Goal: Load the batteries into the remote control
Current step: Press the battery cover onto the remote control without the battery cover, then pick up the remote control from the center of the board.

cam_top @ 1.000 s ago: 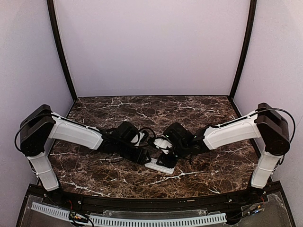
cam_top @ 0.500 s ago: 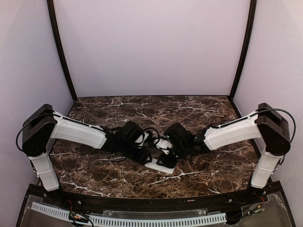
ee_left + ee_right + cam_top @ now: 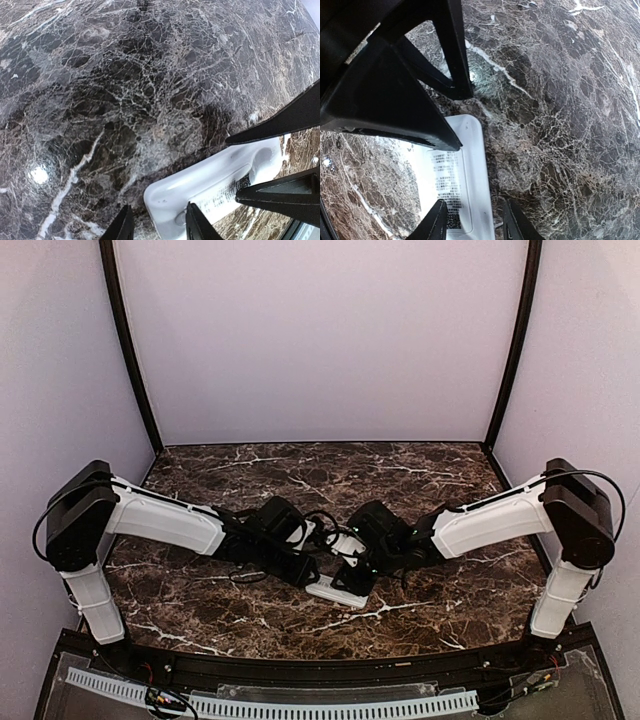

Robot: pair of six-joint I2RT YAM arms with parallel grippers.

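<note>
1. Hemmed in on three sides by lilac walls [image 3: 320, 340]; open marble on the desk [image 3: 420, 465] behind and to either side of the centre.
2. Lying near mid-desk, closer to the near edge: the remote control [image 3: 335, 591], printed label upward.
3. Left tool [image 3: 158, 215]: spread, astride the remote's end corner, one tip over the white plastic, the other off it.
4. Right tool [image 3: 475, 210]: partly spread across the remote's width; cannot tell whether pinching or merely straddling.
</note>
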